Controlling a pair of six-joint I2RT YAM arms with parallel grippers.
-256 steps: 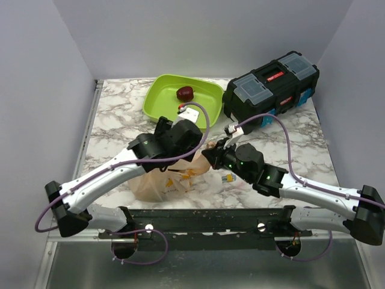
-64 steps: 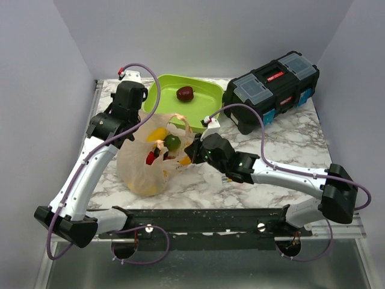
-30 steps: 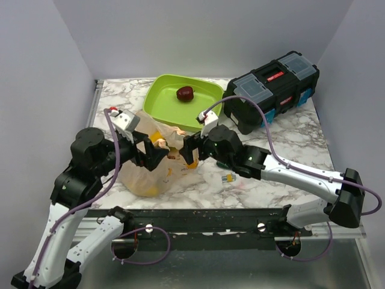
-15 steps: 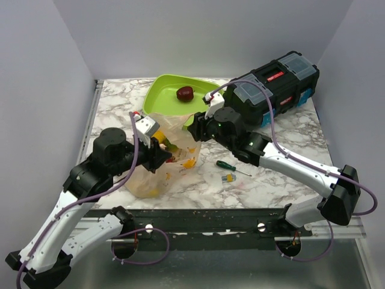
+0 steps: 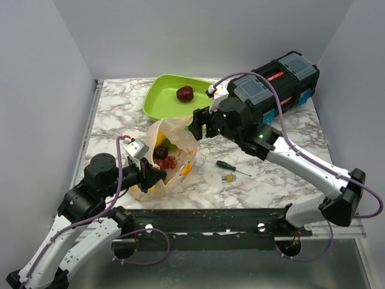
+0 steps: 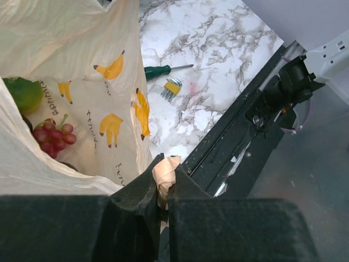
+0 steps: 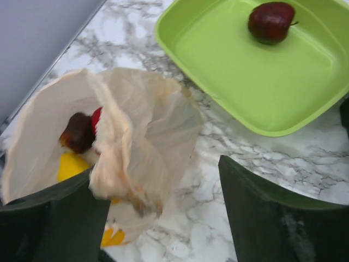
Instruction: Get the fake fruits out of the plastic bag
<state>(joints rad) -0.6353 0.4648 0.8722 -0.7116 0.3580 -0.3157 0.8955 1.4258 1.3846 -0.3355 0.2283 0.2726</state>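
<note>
Left pincer (image 6: pixel 165 183) pinches the plastic bag (image 6: pixel 82 65) handle, my right pincer (image 7: pixel 155 174) spread; a slip would close it over the fake fruits (image 7: pixel 78 132).

I see the plastic bag (image 7: pixel 147 125) thin, crinkly and translucent, the grape bunch (image 6: pixel 53 137) glossy, the tray (image 7: pixel 234 82) smooth plastic, the counter (image 5: pixel 289 174) polished marble-patterned.

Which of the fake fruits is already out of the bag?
The dark red apple, alone in the lime-green tray; the others, grapes included, sit inside the plastic bag.
</note>
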